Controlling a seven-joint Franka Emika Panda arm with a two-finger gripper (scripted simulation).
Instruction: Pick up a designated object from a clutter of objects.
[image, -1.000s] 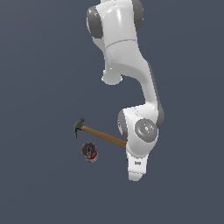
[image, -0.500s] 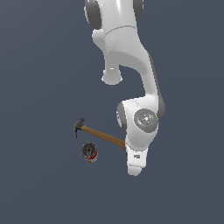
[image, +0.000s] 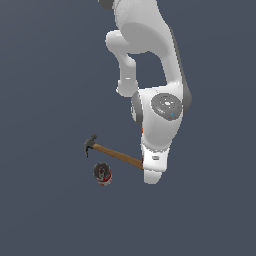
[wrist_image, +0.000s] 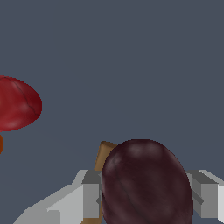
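Dark maroon, nearly black-red and dull, the designated ball (wrist_image: 146, 183) sits squarely between my two fingers (wrist_image: 91, 199) in the wrist view, one grey pad on each flank of it. My gripper (wrist_image: 146, 197) is spread just about as wide as the ball, and the pads are at its sides; they are pressing already, so this counts as a grip. That is the relation the next move turns on: the ball lies on the line between my fingertips, not ahead of them or off to one side, so I judge that carrying it on, not closing, is what is called for. Its slightly longer axis runs across the closing line, so the pads meet its narrower waist. The wooden end of the hammer handle (wrist_image: 103, 154) pokes out behind the ball, too far below for a finger to brush it. The brighter red apple (wrist_image: 17, 104) is well apart, with a sliver of the orange ball (wrist_image: 1, 143) at the picture's edge. In the exterior view my wrist hides the ball; only the hammer (image: 112, 151) and the can (image: 103, 174) show.
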